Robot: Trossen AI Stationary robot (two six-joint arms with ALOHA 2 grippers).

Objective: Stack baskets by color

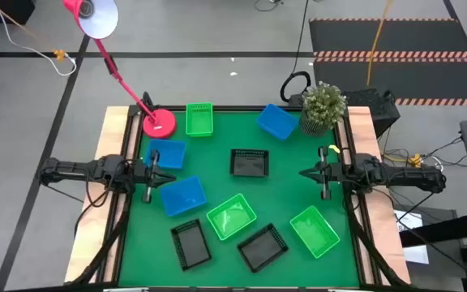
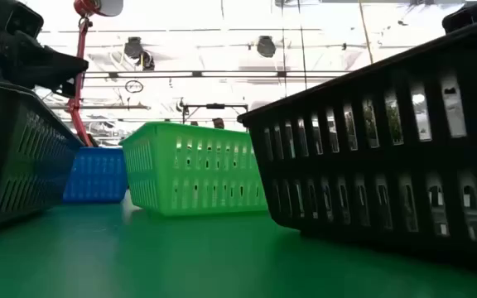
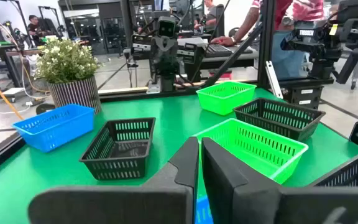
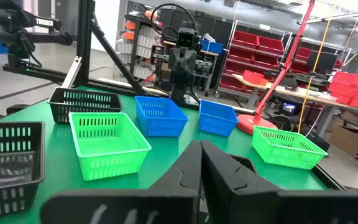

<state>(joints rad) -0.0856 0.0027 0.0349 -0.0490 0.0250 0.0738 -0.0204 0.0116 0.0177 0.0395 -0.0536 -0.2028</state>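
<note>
The baskets lie spread over the green table, each resting on its flat bottom. Three are blue (image 1: 277,121) (image 1: 167,154) (image 1: 182,195), three are green (image 1: 199,119) (image 1: 232,216) (image 1: 314,230) and three are black (image 1: 249,163) (image 1: 190,242) (image 1: 263,246). None sits inside another. My left gripper (image 1: 165,178) (image 3: 199,167) is shut at the table's left side, between the two left blue baskets, with nothing between its fingers. At the right side my right gripper (image 1: 305,173) (image 4: 200,163) is shut as well and points toward the middle black basket.
A pink lamp base (image 1: 159,123) stands at the far left beside the far green basket, its red arm leaning off the table. A potted plant (image 1: 323,105) stands at the far right corner by a blue basket. Bare green table (image 1: 290,174) shows before my right gripper.
</note>
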